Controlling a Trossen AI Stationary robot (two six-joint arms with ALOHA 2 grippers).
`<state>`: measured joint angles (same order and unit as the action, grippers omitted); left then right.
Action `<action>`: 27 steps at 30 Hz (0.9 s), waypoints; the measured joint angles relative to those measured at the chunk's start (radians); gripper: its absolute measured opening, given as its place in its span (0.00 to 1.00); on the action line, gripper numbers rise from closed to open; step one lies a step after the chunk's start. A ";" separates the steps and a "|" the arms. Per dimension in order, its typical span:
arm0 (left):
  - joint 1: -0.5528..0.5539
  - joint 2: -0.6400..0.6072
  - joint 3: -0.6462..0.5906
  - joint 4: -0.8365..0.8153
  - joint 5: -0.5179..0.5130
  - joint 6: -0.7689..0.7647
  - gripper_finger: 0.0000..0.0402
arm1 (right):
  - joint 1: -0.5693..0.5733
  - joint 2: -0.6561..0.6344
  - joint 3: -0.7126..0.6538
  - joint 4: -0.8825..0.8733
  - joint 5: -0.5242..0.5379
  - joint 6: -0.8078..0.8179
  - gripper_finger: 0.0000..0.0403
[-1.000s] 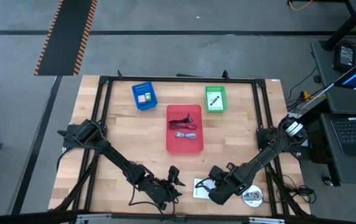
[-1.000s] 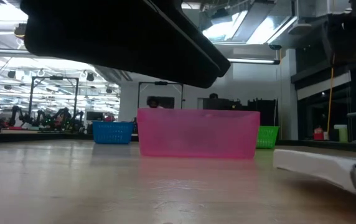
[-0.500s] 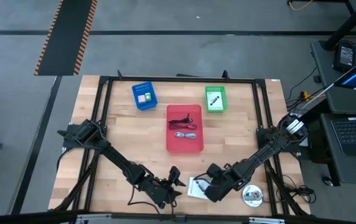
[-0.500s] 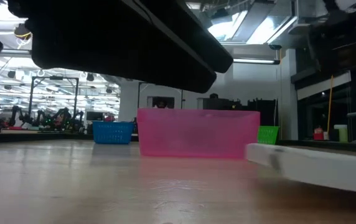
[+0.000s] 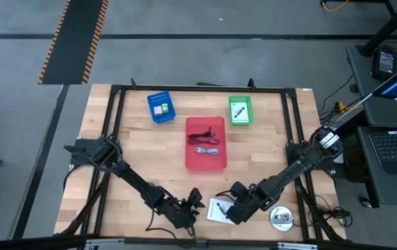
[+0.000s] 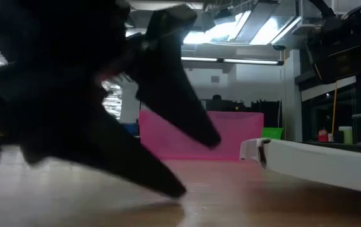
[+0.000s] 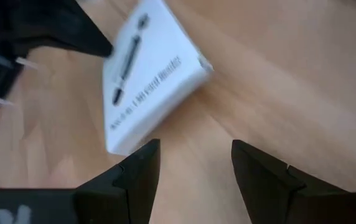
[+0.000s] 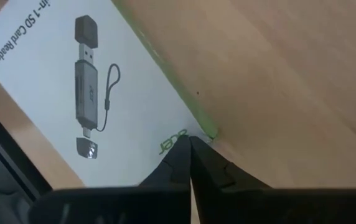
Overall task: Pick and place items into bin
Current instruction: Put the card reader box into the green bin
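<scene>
The right end effector (image 5: 234, 210) sat low at the near edge of the tabletop (image 5: 143, 156), its fingers pinched together on the corner of the white card box (image 5: 217, 209), a flat pack printed with a picture of an SD card reader. Over the last second the box had slid along that near edge, away from the silver disc (image 5: 281, 219) by the near right corner and toward the left arm. In the low view its end (image 6: 294, 159) now reached further across the picture than half a second before, and it seemed to ride slightly above the wood.

The left end effector (image 5: 193, 201) had come in to meet it. Its fingers were spread apart and empty, with the box (image 7: 145, 74) lying just ahead of them in the left wrist view. In the low view that arm had dropped from a bar overhead to a dark mass filling the left side.

This read as a handover or a two-arm regrasp in the making, so the box was not yet on its way to a bin. The red bin (image 5: 205, 144) in the middle of the tabletop already held coiled cables (image 5: 206, 141), the blue bin (image 5: 160, 107) near the far edge a pink block (image 5: 162, 109), and the green bin (image 5: 240, 110) a small packet. The disc lay untouched.
</scene>
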<state>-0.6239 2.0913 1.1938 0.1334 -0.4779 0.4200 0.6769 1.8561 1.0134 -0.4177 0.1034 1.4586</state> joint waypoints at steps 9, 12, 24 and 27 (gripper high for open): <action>0.000 0.040 0.003 0.108 -0.124 0.098 0.48 | 0.000 0.000 0.000 0.002 -0.001 0.003 0.00; 0.006 0.042 0.002 0.122 -0.092 0.125 0.48 | 0.000 0.000 -0.001 0.003 -0.001 0.002 0.00; 0.052 0.047 -0.001 0.185 -0.011 0.154 0.47 | 0.000 0.000 -0.003 0.016 -0.001 0.001 0.00; 0.058 0.047 -0.001 0.193 0.009 0.163 0.47 | 0.000 0.000 -0.003 0.016 -0.001 0.000 0.00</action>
<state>-0.5659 2.1384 1.1927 0.3264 -0.4687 0.5828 0.6769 1.8561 1.0107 -0.4015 0.1020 1.4582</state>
